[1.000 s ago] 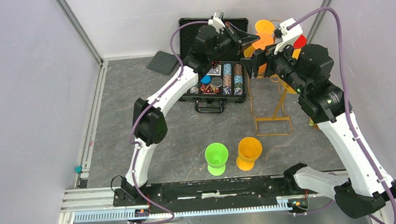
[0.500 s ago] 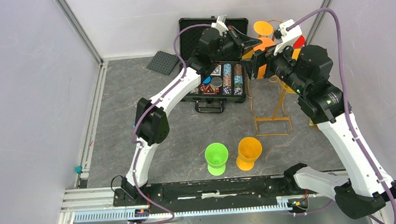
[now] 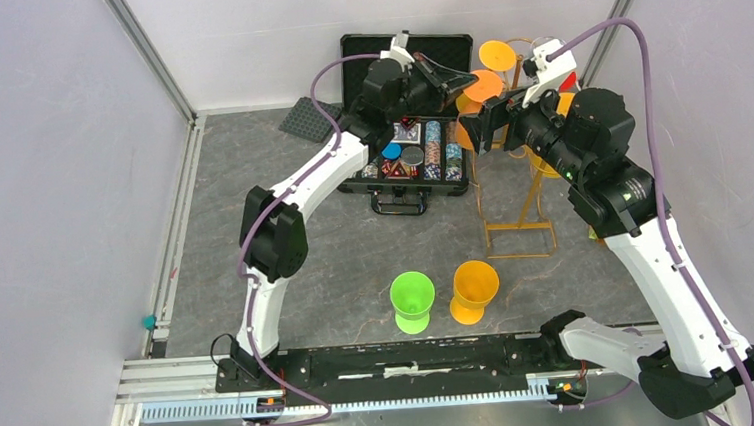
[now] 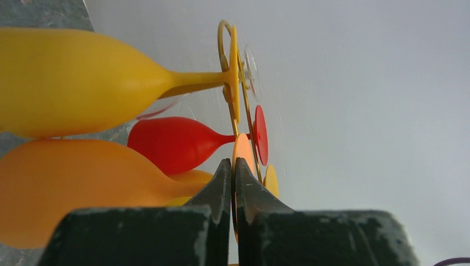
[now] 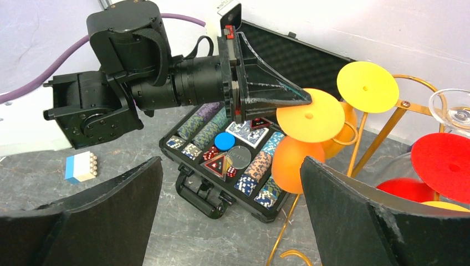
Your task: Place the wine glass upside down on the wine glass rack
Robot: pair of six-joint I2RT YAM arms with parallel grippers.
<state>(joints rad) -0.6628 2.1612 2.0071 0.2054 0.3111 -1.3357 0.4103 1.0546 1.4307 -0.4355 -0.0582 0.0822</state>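
Orange wine glass (image 5: 310,115) hangs bowl-down, its foot pinched in the closed left gripper (image 5: 302,103), just left of the wine glass rack (image 3: 533,200); the right gripper (image 5: 231,166) gapes empty.

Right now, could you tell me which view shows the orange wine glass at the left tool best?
The right wrist view: the orange wine glass shows foot and bowl clearly, the left tool shut on the foot's rim. Top external shows it small and distant. Left wrist shows only a cropped bowl and edge-on foot.
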